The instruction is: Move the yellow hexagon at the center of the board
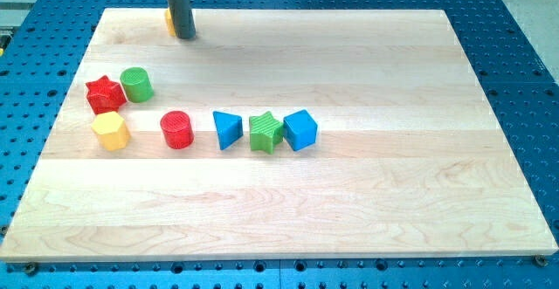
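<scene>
The yellow hexagon lies at the view's left on the worktop, just below the red star. My tip (no pincer exists here) stands low near the board's far edge, touching a yellow block.

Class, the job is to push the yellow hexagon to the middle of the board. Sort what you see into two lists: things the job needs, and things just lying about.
Needed for the job:
- yellow hexagon
- my tip, near the view's top, far from the hexagon
- wooden board

Just lying about:
- red star
- green cylinder
- red cylinder
- blue triangle
- green star
- blue cube
- yellow block, mostly hidden behind the rod
</scene>
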You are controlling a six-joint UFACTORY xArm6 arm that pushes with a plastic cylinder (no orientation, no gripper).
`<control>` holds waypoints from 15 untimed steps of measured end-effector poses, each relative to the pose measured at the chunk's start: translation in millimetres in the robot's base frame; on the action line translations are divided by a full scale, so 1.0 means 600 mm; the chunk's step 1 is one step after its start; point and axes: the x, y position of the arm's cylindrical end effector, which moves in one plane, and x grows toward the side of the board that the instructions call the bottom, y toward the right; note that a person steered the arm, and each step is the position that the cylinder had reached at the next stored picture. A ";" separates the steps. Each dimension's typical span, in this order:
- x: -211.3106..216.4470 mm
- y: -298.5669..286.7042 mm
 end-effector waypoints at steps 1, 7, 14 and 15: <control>-0.006 0.056; -0.035 -0.073; 0.108 0.074; 0.143 0.050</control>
